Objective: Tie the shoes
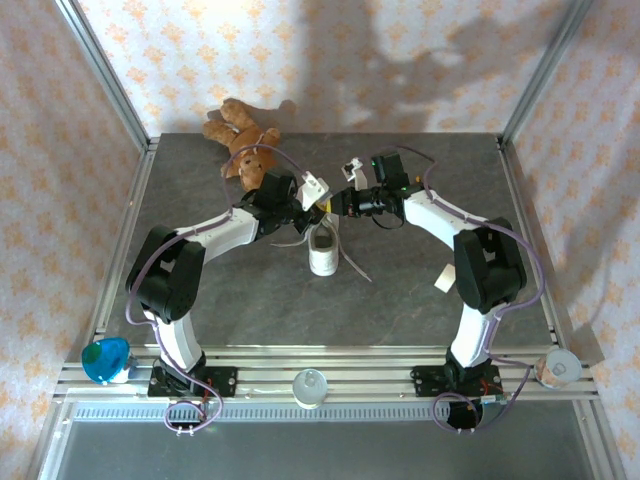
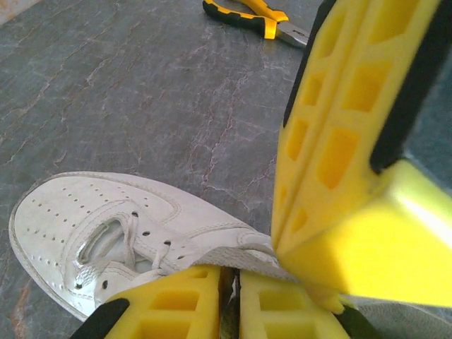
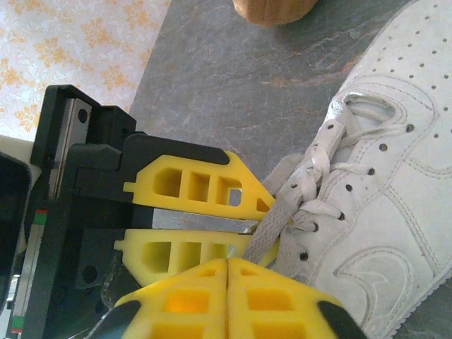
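- Top view: the sneaker (image 1: 322, 255) lay mid-counter (image 1: 420, 290), its long axis running far to near and its toe away from the arm bases. The left claw (image 1: 308, 213) and right claw (image 1: 337, 208) met just above its far, laced end, so both arms were about equally near. A teddy bear (image 1: 243, 143) lay beyond, apart.
- Left wrist view: the left claw stood almost closed, with a thin slit showing, directly over the lacing. The right claw's tip sat just beside it. Pliers (image 2: 247, 13) lay well apart.
- Right wrist view: the right claw was pressed fully closed, and we could not tell whether it held anything. A lace (image 3: 272, 224) ran from the eyelets to where the claws' tips met and appeared pinched there. We judged any pull should follow that lace, away from the shoe.
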